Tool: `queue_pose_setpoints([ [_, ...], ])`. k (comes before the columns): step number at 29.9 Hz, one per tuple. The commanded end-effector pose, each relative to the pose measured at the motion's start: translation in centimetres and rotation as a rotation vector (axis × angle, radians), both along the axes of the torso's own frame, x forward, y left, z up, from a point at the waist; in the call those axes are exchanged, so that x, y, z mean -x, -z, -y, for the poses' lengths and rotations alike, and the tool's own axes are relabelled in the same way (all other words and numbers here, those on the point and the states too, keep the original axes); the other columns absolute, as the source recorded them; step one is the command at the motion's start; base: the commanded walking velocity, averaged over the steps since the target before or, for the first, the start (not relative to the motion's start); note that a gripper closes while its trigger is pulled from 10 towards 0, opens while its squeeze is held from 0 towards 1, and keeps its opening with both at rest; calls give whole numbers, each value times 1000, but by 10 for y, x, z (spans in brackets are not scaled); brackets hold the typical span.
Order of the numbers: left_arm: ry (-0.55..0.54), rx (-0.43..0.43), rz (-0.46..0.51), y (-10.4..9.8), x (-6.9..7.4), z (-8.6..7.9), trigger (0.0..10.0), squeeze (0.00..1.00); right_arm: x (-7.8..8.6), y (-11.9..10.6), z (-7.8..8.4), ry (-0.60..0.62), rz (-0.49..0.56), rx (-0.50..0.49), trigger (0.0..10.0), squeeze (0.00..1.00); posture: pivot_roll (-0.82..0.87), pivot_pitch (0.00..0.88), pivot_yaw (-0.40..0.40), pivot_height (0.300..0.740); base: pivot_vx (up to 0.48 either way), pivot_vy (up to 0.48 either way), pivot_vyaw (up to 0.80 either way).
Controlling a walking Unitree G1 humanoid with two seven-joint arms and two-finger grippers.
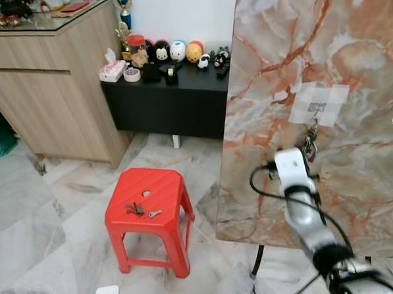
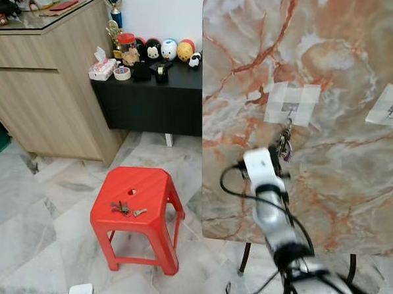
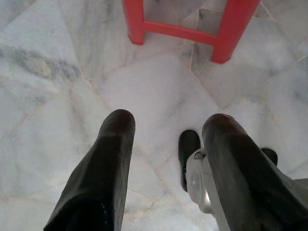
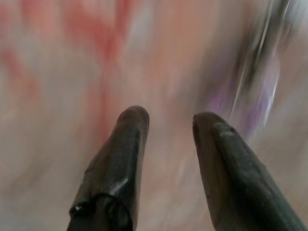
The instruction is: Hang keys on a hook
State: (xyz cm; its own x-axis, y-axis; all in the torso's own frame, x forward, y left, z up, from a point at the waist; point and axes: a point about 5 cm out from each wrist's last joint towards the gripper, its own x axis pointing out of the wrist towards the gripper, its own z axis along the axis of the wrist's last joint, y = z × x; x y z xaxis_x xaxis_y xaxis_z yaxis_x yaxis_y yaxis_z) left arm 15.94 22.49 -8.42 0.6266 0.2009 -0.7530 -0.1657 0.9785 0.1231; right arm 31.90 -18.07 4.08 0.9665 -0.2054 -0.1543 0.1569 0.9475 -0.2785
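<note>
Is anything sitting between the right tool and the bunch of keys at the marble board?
Nothing visible does. The keys hang from the hook on the marble board, and the right tool is open right beside them, empty. A second set of keys lies on the red stool. The left tool hangs open over the floor.

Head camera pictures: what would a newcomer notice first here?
The tall marble-patterned board standing on the robot's right, with a bunch of keys hanging from a hook on a taped patch, and the right gripper, fingers apart, close by them. Next, the red stool on the tiled floor, with more keys on its seat.
</note>
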Motion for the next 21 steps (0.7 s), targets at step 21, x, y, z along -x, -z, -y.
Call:
queue_pose_setpoints([
  [21, 23, -21, -69, 3, 9, -11, 10000, 0, 147, 132, -6, 76, -831, -417, 10000, 0, 3, 0, 1, 740, 0, 0, 0],
])
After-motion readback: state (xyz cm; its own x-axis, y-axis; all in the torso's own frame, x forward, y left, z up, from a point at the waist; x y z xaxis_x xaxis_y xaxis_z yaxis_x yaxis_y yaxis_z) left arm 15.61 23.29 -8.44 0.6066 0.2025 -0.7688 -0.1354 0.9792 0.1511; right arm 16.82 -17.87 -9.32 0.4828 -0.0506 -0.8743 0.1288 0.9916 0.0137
